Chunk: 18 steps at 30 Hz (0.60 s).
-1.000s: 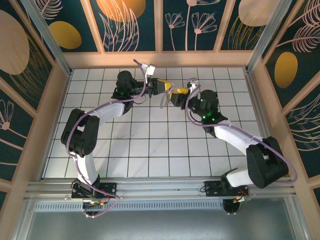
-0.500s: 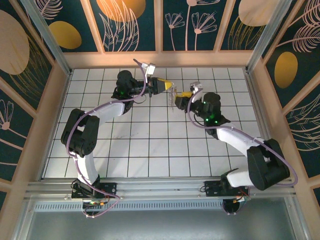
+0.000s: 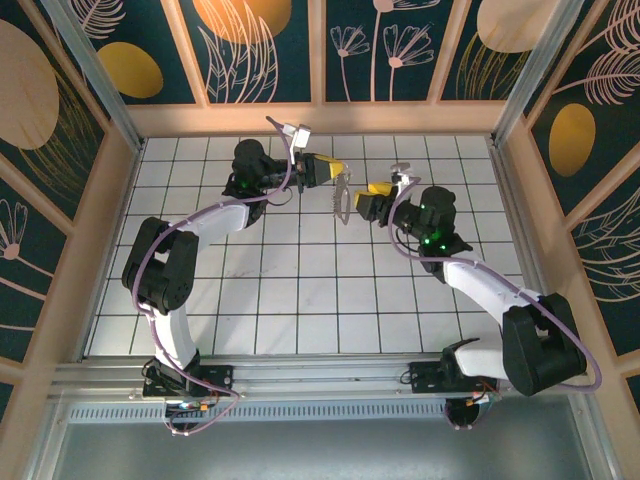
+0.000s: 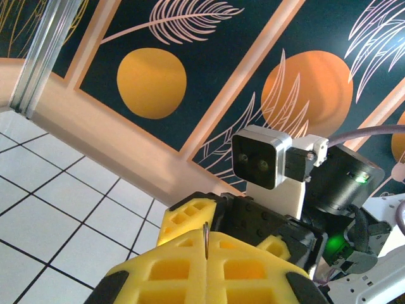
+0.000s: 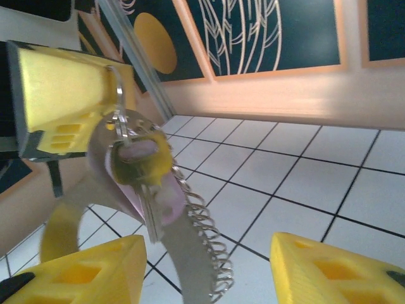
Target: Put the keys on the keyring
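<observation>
Left gripper (image 4: 206,252): yellow fingers pressed together with no gap. A thin metal edge stands up out of the seam between them.
- That edge belongs to the keyring (image 5: 118,101). From the right wrist, its wire loop comes out of the left gripper's tip and hangs straight down below it.
- The grip is tight on the ring, at the ring's top.

The key (image 5: 140,154):
- Brass-grey metal head just under the left fingertips, pale blade pointing down.
- It hangs off the ring, with no finger touching it.
- Blur hides how it is threaded, so I cannot tell.

Bumpy coil strip (image 5: 204,231): trails down from the same cluster and curves away beneath the key.

Right gripper (image 5: 209,259):
- Its fingers (image 5: 82,272) are spread wide, with nothing between the pads.
- The key and ring hang ahead of its open jaws, on the side of the finger at the lower left of its wrist view, and apart from both fingers.

From overhead, the two grippers face each other tip to tip with the ring cluster dangling between them. It is touching the left and near the right.

White tiled floor (image 5: 304,190) lies below both grippers.

The right arm's wrist camera block (image 4: 261,158) sits straight ahead of the left fingertips.
</observation>
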Each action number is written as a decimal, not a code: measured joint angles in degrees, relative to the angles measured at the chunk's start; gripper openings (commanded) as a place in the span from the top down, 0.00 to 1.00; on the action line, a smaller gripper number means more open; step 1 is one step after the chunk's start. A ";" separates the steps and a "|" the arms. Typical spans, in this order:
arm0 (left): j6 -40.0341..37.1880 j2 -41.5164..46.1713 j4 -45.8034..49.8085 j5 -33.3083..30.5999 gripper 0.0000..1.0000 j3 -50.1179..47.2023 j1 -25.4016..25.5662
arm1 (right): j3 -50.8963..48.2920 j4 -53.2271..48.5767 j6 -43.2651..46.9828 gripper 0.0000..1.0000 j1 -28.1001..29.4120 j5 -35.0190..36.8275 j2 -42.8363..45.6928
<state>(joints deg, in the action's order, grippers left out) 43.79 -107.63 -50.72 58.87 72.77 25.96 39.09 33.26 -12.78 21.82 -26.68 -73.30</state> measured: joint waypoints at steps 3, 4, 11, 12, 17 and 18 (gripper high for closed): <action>0.00 0.00 0.00 0.00 1.00 0.02 0.00 | 0.92 0.00 0.00 0.44 1.44 0.02 -0.55; 0.00 0.00 0.00 0.00 1.00 0.04 0.00 | 1.31 0.02 0.02 0.44 1.90 0.04 -0.85; 0.00 0.00 0.17 -0.02 1.00 0.09 0.00 | 3.63 0.00 0.02 0.44 3.48 0.70 -3.28; 0.00 0.00 0.26 -0.02 1.00 0.09 0.00 | 4.02 0.00 0.04 0.44 3.54 1.09 -3.67; 0.00 0.00 0.44 -0.02 1.00 0.09 0.20 | 5.57 -0.02 0.26 0.48 3.63 3.15 -5.22; 0.00 0.00 0.44 -0.02 1.00 0.09 0.26 | 5.88 -0.02 0.42 0.50 3.67 3.50 -5.51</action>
<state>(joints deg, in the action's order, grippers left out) 43.79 -107.63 -50.28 58.85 72.86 26.22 44.97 33.23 -12.36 25.50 -23.18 -78.81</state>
